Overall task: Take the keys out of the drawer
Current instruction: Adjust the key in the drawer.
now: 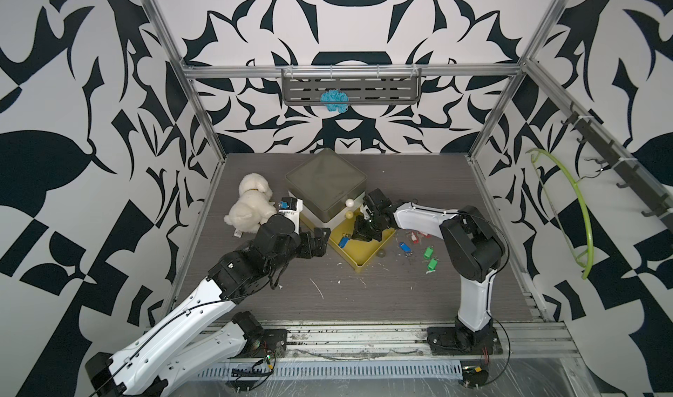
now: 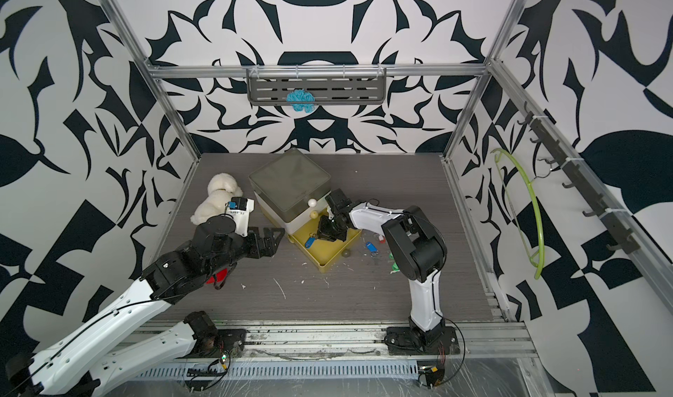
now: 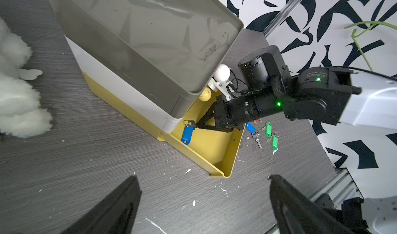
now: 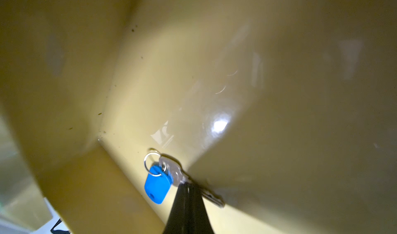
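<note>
**Top views.** The right gripper (image 1: 351,235) reached into the yellow drawer (image 1: 364,258), jaws clenched. The left gripper (image 1: 323,244) stood released and empty just outside the drawer. One blue-tagged key (image 1: 342,241) was inside the drawer. The other keys (image 1: 428,253) lay on the table beside the drawer.

**Left wrist view.** The right gripper's tips met at the key's metal end, and the blue tag (image 3: 187,134) lay below them.

**Right wrist view.** The shut jaws pinched the flat metal key (image 4: 171,172). The ring (image 4: 152,164) and tag lay on the drawer floor.

**Handling.** The key is probably light, stiff and slick. Grip the flat metal, not the tag, because the tag pivots on the ring.
</note>
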Robot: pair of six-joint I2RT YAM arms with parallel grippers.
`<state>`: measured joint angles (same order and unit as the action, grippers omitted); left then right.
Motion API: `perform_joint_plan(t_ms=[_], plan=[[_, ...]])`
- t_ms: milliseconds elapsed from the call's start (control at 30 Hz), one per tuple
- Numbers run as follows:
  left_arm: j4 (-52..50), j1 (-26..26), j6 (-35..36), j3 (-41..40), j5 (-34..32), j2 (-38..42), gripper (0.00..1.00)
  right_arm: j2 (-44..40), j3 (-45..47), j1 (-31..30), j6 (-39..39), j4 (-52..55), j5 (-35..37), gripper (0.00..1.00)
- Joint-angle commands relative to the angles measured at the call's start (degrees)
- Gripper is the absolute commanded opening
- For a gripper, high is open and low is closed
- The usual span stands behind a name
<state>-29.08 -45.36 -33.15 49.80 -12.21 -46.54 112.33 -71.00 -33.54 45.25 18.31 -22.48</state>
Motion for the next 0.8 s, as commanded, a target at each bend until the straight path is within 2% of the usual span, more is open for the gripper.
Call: perform_joint_plan(t_ms=[0, 167, 433, 667, 767], plan=[[-1.28, 0.54, 1.07, -0.84, 0.16, 1.06, 0.99, -0.8, -1.51, -0.21, -1.03, 4.96, 5.18, 0.0], [-0.69, 0.72, 1.41, -1.2, 0.99, 1.02, 0.99, -3.1, -1.12, -0.21, -3.84, 10.25, 9.65, 0.0], [1.24, 0.76, 1.33, -1.88, 2.34, 0.01, 0.99, -6.75, 1.55, -0.21, -5.23, 12.52, 11.84, 0.0], [1.39, 0.8, 1.33, -1.94, 2.53, 0.21, 0.99, -9.09, 1.3, -0.16, -6.74, 11.71, 11.81, 0.0], [1.06, 0.8, 1.08, -1.97, 2.3, 0.78, 0.99, -10.45, 1.49, -0.25, -7.0, 7.34, 8.25, 0.0]])
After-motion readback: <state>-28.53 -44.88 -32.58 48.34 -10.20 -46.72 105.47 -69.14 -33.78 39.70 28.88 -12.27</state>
